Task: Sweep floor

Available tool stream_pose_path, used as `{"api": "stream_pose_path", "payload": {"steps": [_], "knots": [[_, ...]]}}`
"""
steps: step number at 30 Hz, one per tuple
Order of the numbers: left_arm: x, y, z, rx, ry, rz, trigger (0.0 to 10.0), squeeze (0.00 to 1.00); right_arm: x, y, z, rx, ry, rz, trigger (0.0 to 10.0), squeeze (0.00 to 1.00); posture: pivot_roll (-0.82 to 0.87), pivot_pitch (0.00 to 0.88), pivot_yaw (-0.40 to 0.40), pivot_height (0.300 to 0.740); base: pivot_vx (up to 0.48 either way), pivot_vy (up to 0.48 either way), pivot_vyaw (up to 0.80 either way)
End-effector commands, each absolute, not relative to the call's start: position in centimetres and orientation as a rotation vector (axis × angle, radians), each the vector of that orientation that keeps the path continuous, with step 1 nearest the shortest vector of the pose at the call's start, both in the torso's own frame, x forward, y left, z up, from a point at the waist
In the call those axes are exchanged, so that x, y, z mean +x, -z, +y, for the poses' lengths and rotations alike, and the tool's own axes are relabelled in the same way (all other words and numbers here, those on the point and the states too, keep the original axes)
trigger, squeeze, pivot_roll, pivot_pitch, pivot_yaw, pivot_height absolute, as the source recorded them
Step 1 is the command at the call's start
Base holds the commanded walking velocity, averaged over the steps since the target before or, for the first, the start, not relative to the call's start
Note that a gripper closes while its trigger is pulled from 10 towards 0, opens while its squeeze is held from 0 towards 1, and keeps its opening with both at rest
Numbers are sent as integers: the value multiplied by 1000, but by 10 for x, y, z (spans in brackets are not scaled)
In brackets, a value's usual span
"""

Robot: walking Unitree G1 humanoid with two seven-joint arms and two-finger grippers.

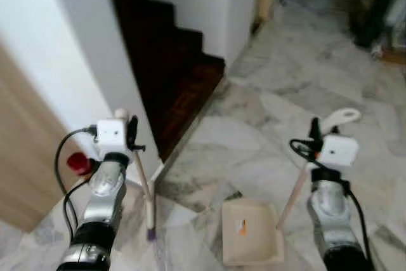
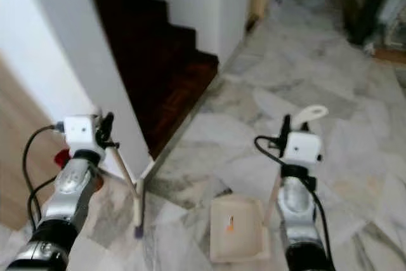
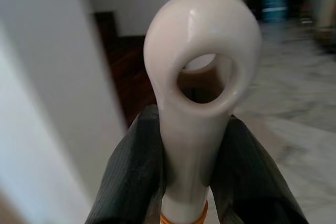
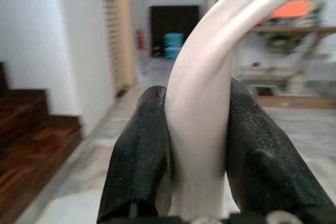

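Note:
My left gripper (image 1: 132,132) is shut on a cream broom handle (image 1: 144,185), which slants down to a purple tip (image 1: 151,235) on the marble floor. The left wrist view shows the handle's shaft clamped just below its hanging loop (image 3: 202,72) between the black fingers (image 3: 134,177). My right gripper (image 1: 315,132) is shut on the long cream handle (image 1: 295,195) of a dustpan (image 1: 263,249). The pan rests on the floor between my arms, with a small orange scrap (image 1: 242,226) inside. In the right wrist view the curved handle (image 4: 202,103) sits tight between both fingers (image 4: 139,156).
A white wall corner (image 1: 82,49) stands just beyond my left arm, with a wooden panel (image 1: 25,169) to its left. Dark wooden stairs (image 1: 171,61) rise behind it. Grey marble floor (image 1: 304,74) stretches ahead and to the right, towards blurred clutter (image 1: 380,11) at the far right.

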State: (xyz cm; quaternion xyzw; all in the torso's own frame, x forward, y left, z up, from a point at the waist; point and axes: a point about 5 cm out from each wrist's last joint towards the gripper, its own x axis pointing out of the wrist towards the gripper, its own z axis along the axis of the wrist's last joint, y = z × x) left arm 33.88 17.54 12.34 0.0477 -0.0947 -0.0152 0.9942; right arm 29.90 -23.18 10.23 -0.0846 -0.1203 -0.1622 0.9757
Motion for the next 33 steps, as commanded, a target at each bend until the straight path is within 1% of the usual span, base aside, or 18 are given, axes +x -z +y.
{"api": "stream_pose_path", "payload": {"steps": [1,9,15,19,22,24,26,27,30,33], "knots": [[339,-130,184,97,15,-232,10000,0,302,-118,-227,-168,321,-309,10000,0,-29,0,111,740,0,-274,-800],[338,-126,188,83,3,-214,10000,0,297,-131,-227,-166,319,-356,10000,0,-70,0,112,740,0,-34,-800],[341,-125,176,67,39,-212,10000,0,291,-133,-232,-173,341,-360,10000,0,-86,0,114,740,0,-127,-800],[344,-129,171,58,63,-220,10000,0,286,-136,-232,-174,343,-359,10000,0,-110,0,133,740,0,0,-800],[344,-125,165,53,95,-208,10000,0,278,-135,-234,-176,372,-355,10000,0,-138,0,154,740,0,0,-800],[343,-123,162,51,104,-200,10000,0,273,-133,-235,-171,390,-350,10000,0,-141,0,154,740,0,0,-800],[343,-122,160,48,109,-198,10000,0,270,-131,-236,-166,397,-339,10000,0,-135,0,146,740,0,0,-800],[342,-123,159,45,109,-203,10000,0,267,-129,-234,-165,392,-329,10000,0,-123,0,129,740,0,0,-800],[341,-123,160,35,97,-207,10000,0,267,-127,-228,-168,354,-311,10000,0,-117,11,119,740,0,0,-800],[338,-119,160,26,88,-202,10000,0,267,-125,-227,-169,340,-300,10000,0,-96,33,100,740,0,0,0]]}}
